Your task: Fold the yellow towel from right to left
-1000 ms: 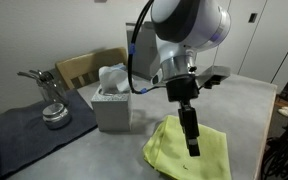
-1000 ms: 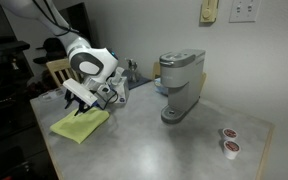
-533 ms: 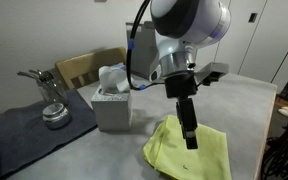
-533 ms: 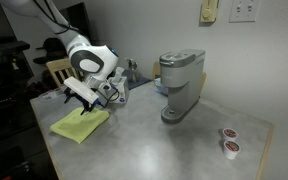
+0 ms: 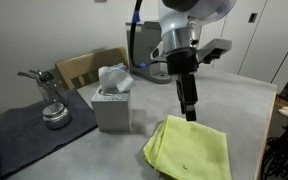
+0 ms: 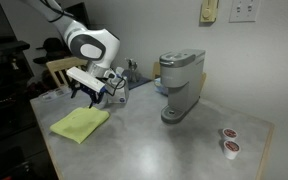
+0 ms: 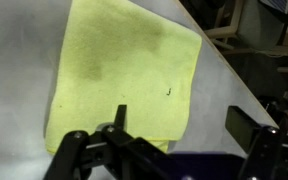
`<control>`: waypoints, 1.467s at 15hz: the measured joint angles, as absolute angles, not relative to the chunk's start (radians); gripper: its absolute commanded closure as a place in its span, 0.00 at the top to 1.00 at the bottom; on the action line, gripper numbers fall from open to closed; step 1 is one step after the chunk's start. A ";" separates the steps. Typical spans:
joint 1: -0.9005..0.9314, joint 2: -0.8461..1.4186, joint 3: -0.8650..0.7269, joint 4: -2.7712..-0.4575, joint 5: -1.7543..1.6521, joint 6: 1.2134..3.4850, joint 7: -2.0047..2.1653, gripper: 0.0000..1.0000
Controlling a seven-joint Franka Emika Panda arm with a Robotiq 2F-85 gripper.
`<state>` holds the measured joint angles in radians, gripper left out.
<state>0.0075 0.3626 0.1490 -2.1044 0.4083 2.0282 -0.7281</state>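
Note:
The yellow towel (image 5: 188,148) lies folded flat on the grey table near its edge; it shows in both exterior views (image 6: 80,123) and fills the upper part of the wrist view (image 7: 124,70). My gripper (image 5: 190,108) hangs above the towel, apart from it, with nothing in it. In the wrist view the two fingers (image 7: 184,125) stand wide apart, one over the towel's near edge, the other over bare table. In an exterior view the gripper (image 6: 92,92) is above and behind the towel.
A grey tissue box (image 5: 111,100) stands next to the towel. A metal object (image 5: 52,108) sits on a dark mat. A wooden chair (image 5: 84,65) stands behind. A coffee machine (image 6: 181,85) and two pods (image 6: 228,141) are further along the table.
My gripper has moved up and across, from a little above the towel to well above it. The towel lies still and folded.

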 measured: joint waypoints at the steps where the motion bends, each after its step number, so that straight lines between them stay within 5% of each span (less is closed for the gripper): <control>1: 0.005 0.345 0.143 -2.106 0.395 2.020 -0.721 1.00; 22: 0.000 0.100 0.089 -2.169 0.174 1.845 -0.620 1.00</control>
